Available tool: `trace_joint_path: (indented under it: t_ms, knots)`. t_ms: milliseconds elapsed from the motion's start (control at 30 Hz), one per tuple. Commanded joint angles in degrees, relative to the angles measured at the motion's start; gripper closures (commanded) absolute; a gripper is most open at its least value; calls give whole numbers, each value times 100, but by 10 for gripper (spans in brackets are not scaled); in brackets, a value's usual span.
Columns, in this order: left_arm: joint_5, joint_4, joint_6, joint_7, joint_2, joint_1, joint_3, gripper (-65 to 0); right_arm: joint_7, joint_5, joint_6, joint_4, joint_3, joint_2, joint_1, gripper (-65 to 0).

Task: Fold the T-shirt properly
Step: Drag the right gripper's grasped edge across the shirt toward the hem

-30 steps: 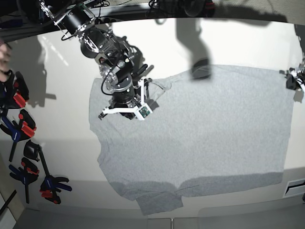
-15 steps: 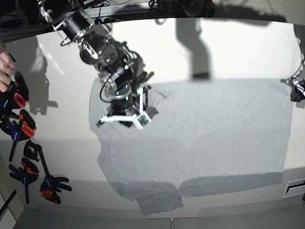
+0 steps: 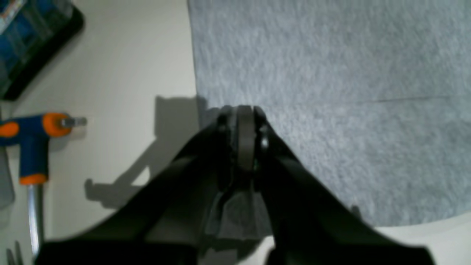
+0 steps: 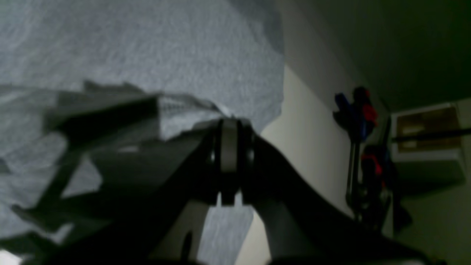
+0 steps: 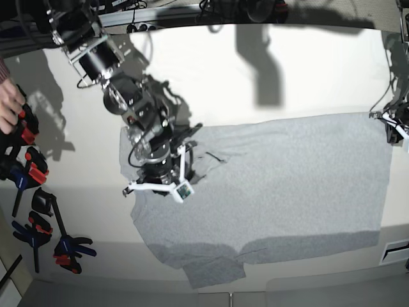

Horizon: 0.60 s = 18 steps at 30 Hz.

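Note:
The light grey T-shirt (image 5: 287, 185) lies spread plain side up across the white table (image 5: 307, 70). One sleeve (image 5: 214, 272) reaches toward the front edge. My right gripper (image 5: 167, 167) stands over the shirt's neck end at the left. In the right wrist view this gripper (image 4: 230, 127) is shut, with bunched T-shirt (image 4: 147, 44) fabric and ribbed collar (image 4: 176, 103) at its tip. My left gripper (image 5: 391, 125) sits at the far right corner of the hem. Its jaws (image 3: 244, 112) are shut just inside the T-shirt's (image 3: 331, 73) edge, with cloth pinched beneath them.
Blue, red and black clamps (image 5: 29, 173) lie along the table's left side, more (image 5: 64, 246) nearer the front, and a person's hand (image 5: 7, 112) is at the far left. A blue-orange T-handled tool and a dark tray (image 3: 36, 44) lie beside the hem.
The shirt's far edge has slid toward the table's front. Both shut grippers have come the same way with it, the right one also shifting a little leftward.

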Motion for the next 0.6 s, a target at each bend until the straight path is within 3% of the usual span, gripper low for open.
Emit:
trace_joint_path:
  t_ms: [0, 133, 267, 333, 467, 567]
  knots:
    - [-46, 70, 26, -184, -144, -190, -57, 0, 197, -4, -35, -83, 42, -79, 306, 0]
    - [7, 68, 26, -186, -55, -457, -57, 0, 470, 122, 0, -778, 42, -459, 688, 0]
    - [754, 68, 26, -208, 127, -675, -57, 0, 671, 120, 153, -1517, 42, -901, 1064, 0]
    - [1185, 68, 26, -472, 210, -680, -57, 0, 758, 118, 173, -1926, 42, -1078, 1255, 0]
    - [1543, 50, 55, -675, 275, -682, -57, 0, 815, 96, 162, -2693, 42, -1257, 1646, 0]
    - [1541, 50, 352, -704, 269, -684, -57, 0, 846, 101, 157, -3091, 42, -1303, 1934, 0]
